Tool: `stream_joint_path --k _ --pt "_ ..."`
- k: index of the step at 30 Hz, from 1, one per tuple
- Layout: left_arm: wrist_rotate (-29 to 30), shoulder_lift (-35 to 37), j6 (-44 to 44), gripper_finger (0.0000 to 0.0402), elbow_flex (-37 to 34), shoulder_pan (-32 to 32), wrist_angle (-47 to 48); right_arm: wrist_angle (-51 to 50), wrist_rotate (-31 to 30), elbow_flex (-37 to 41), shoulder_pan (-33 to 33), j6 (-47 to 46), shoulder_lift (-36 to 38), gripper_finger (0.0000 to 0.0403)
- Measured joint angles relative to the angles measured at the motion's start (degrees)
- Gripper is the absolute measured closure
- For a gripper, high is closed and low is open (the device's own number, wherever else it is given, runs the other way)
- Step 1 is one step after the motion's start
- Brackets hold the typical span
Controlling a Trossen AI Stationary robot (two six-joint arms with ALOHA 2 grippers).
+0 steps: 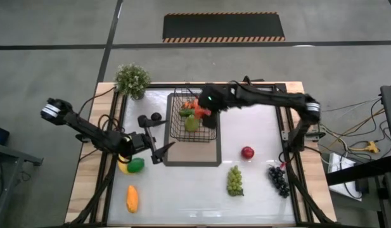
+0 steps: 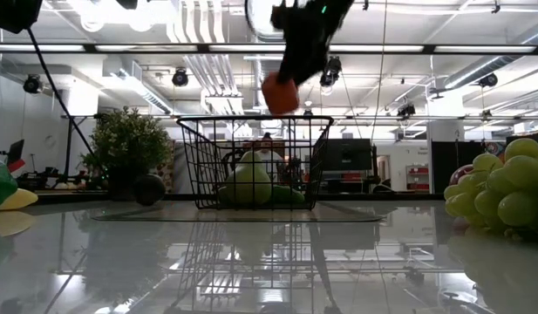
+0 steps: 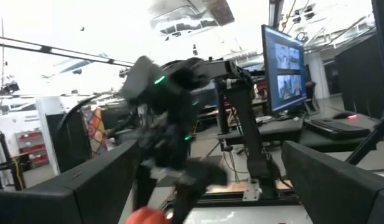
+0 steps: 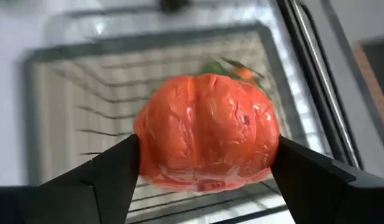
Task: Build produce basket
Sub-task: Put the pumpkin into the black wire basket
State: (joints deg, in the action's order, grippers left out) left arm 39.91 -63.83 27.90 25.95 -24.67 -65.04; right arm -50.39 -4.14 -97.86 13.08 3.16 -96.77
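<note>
The black wire basket (image 1: 194, 125) stands on a flat dark-bordered mat, holding a green pear (image 2: 251, 185) and other produce. My right gripper (image 1: 206, 113) is over the basket, shut on a red-orange tomato (image 4: 207, 132), which shows above the rim in the low view (image 2: 279, 92). My left gripper (image 1: 158, 151) is open and empty at the mat's left, its fingers spread in the left wrist view. A lime and a yellow piece (image 1: 132, 166), an orange piece (image 1: 132, 198), green grapes (image 1: 234, 180), dark grapes (image 1: 278, 179) and a red apple (image 1: 247, 152) lie on the table. My right gripper pinches the tomato between its two fingers, one finger (image 4: 111, 171) on each opposite side (image 4: 148, 143) of its round body. The fingers point down from above. The tomato hangs lifted clear, above the basket's open top.
A green potted plant (image 1: 132, 80) stands at the table's far left corner. One dark round thing lies left of the basket. A striped dark mat (image 1: 224, 28) lies on the floor beyond the table. Cables run off the right edge.
</note>
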Motion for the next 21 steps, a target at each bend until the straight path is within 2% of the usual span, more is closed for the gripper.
stream_joint_path --k 8,12,16,21 --pt "1.2 1.7 0.1 0.0027 -2.1 0.0 0.1 -8.8 -0.1 -8.8 7.0 8.3 -12.6 0.0092" --pt "1.2 1.9 0.6 0.0026 -2.2 0.0 0.0 -11.5 -1.3 -13.0 7.8 8.9 -17.2 0.0092" --pt "1.2 2.0 1.2 0.0026 -2.2 0.0 0.0 -13.4 -5.0 -16.6 7.7 9.6 -21.1 0.0088" --pt "1.2 2.0 1.2 0.0026 -2.2 0.0 0.0 -15.9 -8.0 -18.9 7.7 10.3 -24.0 0.0072"
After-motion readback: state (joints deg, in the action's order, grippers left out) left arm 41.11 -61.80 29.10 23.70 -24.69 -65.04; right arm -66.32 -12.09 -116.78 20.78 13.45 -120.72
